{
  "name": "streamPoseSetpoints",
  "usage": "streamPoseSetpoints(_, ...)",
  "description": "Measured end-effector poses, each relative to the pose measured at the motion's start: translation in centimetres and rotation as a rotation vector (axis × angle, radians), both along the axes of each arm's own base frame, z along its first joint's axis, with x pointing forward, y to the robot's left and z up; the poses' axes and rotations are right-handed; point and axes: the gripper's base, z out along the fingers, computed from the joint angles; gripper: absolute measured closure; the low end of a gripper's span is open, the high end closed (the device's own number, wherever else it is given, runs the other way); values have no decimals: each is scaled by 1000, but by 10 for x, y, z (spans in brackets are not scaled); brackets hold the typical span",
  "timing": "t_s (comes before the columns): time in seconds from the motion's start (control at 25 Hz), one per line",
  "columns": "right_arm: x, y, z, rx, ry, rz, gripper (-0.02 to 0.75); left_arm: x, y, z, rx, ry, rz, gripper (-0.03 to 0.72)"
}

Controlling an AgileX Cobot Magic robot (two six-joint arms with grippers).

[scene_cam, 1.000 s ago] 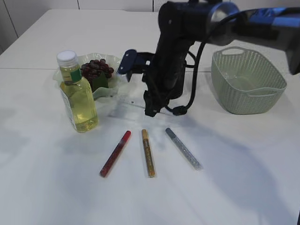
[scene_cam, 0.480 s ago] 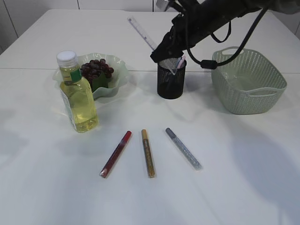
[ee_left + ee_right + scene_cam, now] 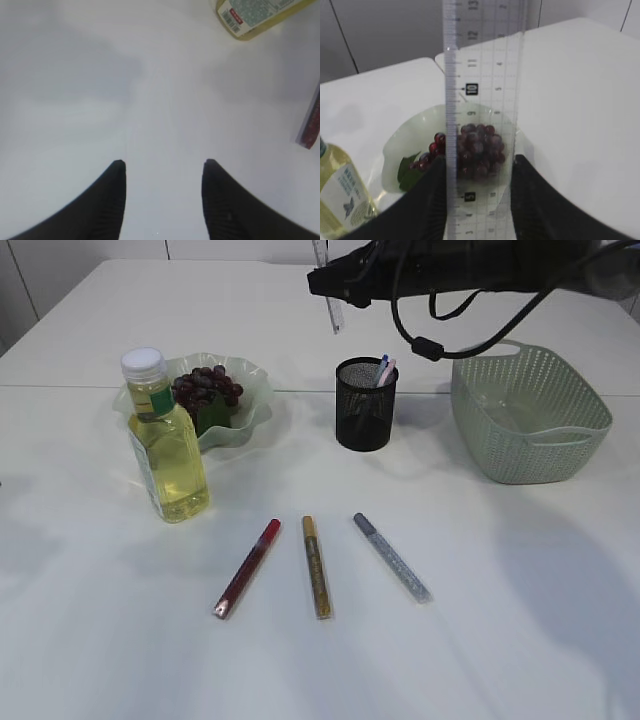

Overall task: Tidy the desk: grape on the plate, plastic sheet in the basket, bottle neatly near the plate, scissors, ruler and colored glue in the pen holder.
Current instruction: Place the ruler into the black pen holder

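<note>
My right gripper (image 3: pixel 338 282) is shut on the clear ruler (image 3: pixel 327 285) and holds it nearly upright, high above and behind the black mesh pen holder (image 3: pixel 365 410). The right wrist view shows the ruler (image 3: pixel 480 95) between the jaws (image 3: pixel 477 162), with the grapes (image 3: pixel 480 147) seen through it. The grapes (image 3: pixel 207 387) lie on the green plate (image 3: pixel 255 400). The bottle (image 3: pixel 166 443) stands upright in front of the plate. A blue and a pink pen (image 3: pixel 383 370) stick out of the pen holder. Red (image 3: pixel 246 567), gold (image 3: pixel 316 566) and silver (image 3: pixel 391 556) glue pens lie on the table. My left gripper (image 3: pixel 162 165) is open and empty. I cannot make out the plastic sheet.
The green basket (image 3: pixel 530 410) stands at the right, next to the pen holder. The left wrist view shows the white table, the bottle's base (image 3: pixel 255 15) at the top right and the red glue pen's end (image 3: pixel 311 120) at the right edge.
My right arm rose from the table near the pen holder with the ruler and now holds it high. The ruler went from slanted to nearly upright.
</note>
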Motion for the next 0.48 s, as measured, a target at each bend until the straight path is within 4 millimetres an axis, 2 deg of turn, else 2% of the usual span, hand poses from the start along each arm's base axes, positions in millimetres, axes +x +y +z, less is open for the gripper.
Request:
streamPoseSetpoints(0.24,16,1,-28,63,-38,-51,437,-3,0,-1,0,31,-2,326)
streamPoseSetpoints(0.48,28,-5,-45,85,-70,-144,437,-4,0,-2,1,52,-3,326)
